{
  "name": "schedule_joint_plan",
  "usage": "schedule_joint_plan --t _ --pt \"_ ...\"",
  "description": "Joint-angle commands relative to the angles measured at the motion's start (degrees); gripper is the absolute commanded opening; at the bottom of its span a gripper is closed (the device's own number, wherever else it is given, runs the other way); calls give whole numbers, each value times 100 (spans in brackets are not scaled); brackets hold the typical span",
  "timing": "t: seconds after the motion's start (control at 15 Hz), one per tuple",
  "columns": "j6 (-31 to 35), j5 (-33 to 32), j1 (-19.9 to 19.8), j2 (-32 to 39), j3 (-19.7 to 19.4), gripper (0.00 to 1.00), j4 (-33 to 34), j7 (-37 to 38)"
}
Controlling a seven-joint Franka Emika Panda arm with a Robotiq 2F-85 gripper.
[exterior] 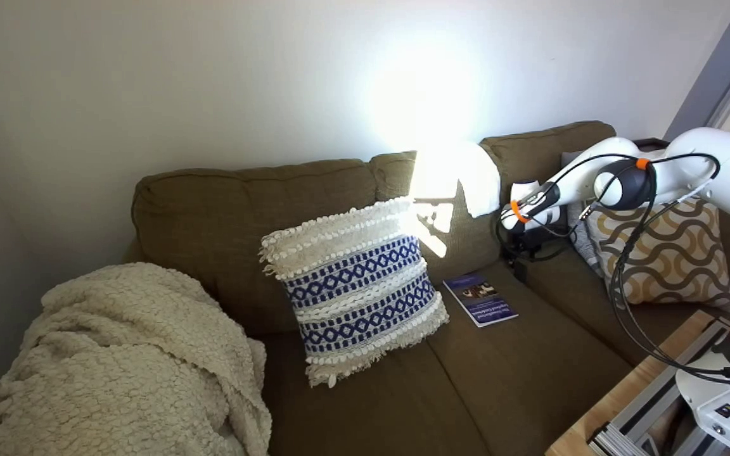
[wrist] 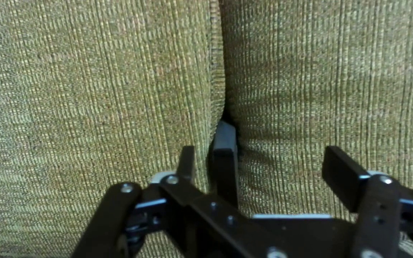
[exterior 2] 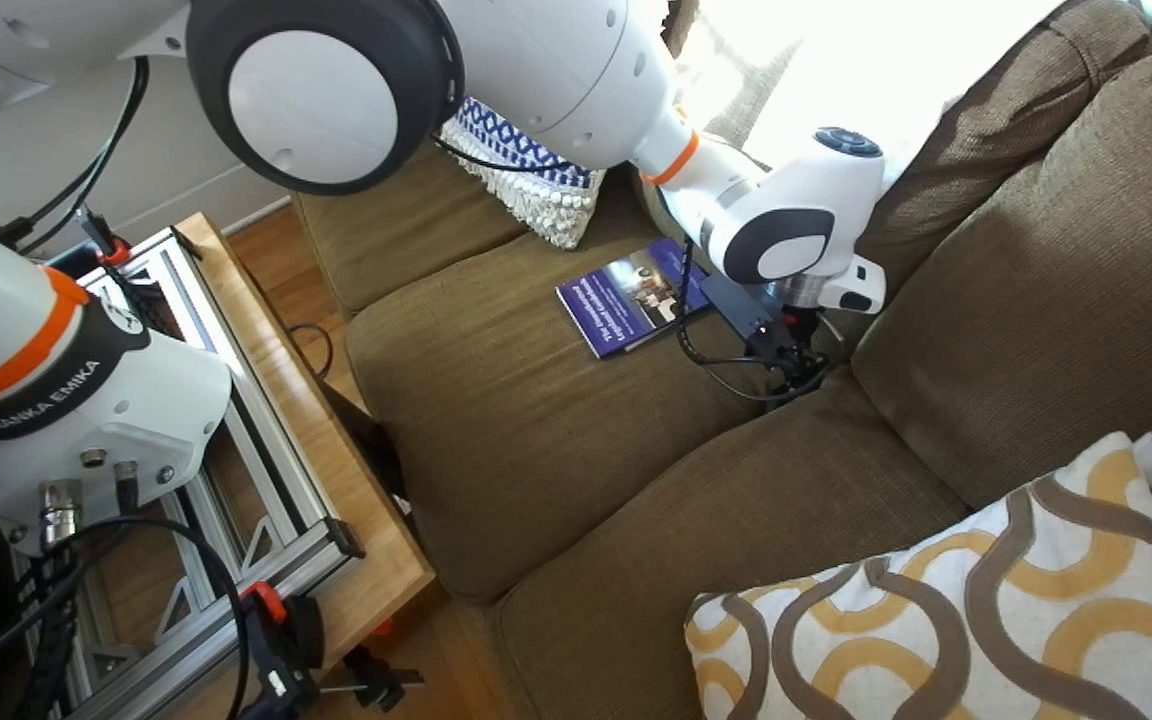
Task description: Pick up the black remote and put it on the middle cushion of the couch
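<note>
Clearly, gripper (wrist: 260, 163) is gaping wide, btm of wrist view; remote (wrist: 225, 143), nr ctr, is partly hiding behind it, contact unclear.

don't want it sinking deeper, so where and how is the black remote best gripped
Best pinched from above, by its exposed upper part and across its narrow width: the black remote lies lengthwise in a crease of the couch, with fabric close along both long sides. The gripper, open over it, would probably have to press into that fabric on either side.
</note>
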Motion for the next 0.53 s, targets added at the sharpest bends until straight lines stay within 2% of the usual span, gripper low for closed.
schedule_joint_plan --t 0.0,0.47 --pt "272 -125 -34 1 -80 98 -222 87" --pt "1320 -78 -151 1 -102 100 -604 42"
